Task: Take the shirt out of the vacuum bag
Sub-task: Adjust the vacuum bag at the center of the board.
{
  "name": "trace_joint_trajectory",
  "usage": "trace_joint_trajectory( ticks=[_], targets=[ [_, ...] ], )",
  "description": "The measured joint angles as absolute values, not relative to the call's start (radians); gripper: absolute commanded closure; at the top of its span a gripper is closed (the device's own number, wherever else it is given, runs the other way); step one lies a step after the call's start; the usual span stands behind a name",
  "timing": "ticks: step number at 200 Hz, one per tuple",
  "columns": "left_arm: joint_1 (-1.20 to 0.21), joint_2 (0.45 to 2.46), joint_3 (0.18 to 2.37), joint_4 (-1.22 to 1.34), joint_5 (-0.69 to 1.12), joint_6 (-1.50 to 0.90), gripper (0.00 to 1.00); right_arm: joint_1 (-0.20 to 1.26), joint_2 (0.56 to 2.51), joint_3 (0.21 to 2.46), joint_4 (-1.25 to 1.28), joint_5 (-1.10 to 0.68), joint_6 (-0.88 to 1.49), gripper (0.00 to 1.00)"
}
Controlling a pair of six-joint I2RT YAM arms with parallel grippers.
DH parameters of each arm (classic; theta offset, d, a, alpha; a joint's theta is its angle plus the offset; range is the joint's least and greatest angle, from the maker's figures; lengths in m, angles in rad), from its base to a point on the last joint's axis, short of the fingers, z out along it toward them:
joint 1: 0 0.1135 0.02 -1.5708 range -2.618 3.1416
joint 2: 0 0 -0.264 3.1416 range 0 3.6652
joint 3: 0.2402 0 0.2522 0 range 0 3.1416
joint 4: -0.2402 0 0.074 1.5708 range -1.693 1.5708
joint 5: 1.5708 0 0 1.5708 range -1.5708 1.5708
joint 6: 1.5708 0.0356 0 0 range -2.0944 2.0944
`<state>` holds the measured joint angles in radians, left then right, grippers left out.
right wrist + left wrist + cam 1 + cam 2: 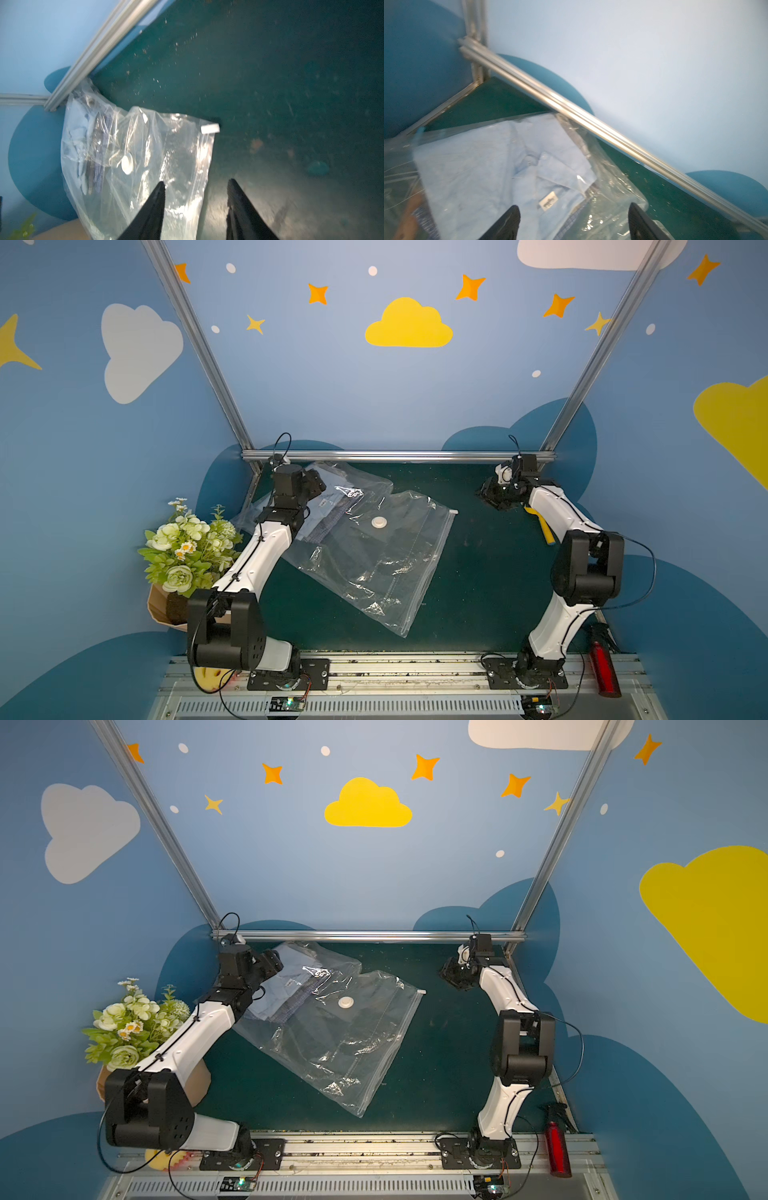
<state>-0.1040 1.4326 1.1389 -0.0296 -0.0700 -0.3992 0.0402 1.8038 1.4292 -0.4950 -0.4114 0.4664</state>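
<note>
Folded light-blue shirt [488,166] sits inside the clear vacuum bag [374,556] at the green table's [478,572] 10 o'clock, opposite the zip edge, whose slider clip [453,512] points toward 2 o'clock. The left gripper [574,207] hovers above the shirt, fingers wide and empty, seemingly poised to grasp. The right gripper [196,181] waits at 2 o'clock, fingers parted, holding nothing.

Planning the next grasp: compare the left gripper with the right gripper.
The left gripper holds its fingers wider apart than the right gripper does. The left gripper hovers over the shirt inside the vacuum bag; the right gripper hangs over bare mat, apart from the bag. Both are open and hold nothing.
</note>
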Motion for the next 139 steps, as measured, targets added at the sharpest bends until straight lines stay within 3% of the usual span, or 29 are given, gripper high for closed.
trace_joint_trajectory(
  ticks=[36, 77, 101, 139],
  targets=[
    [-0.339, 1.48, 1.234, -0.149, 0.021, -0.252, 0.16, 0.034, 1.684, 1.222, -0.447, -0.432, 0.489, 0.45],
    [-0.659, 1.681, 1.342, -0.322, 0.14, -0.088, 0.14, -0.002, 1.587, 1.116, -0.408, -0.45, 0.503, 0.38],
    [-0.768, 1.76, 1.343, -0.402, 0.198, -0.041, 0.13, -0.039, 1.534, 1.051, -0.369, -0.466, 0.518, 0.35],
    [-0.913, 1.855, 1.346, -0.49, 0.137, -0.009, 0.13, -0.073, 1.516, 0.988, -0.333, -0.476, 0.534, 0.32]
  ],
)
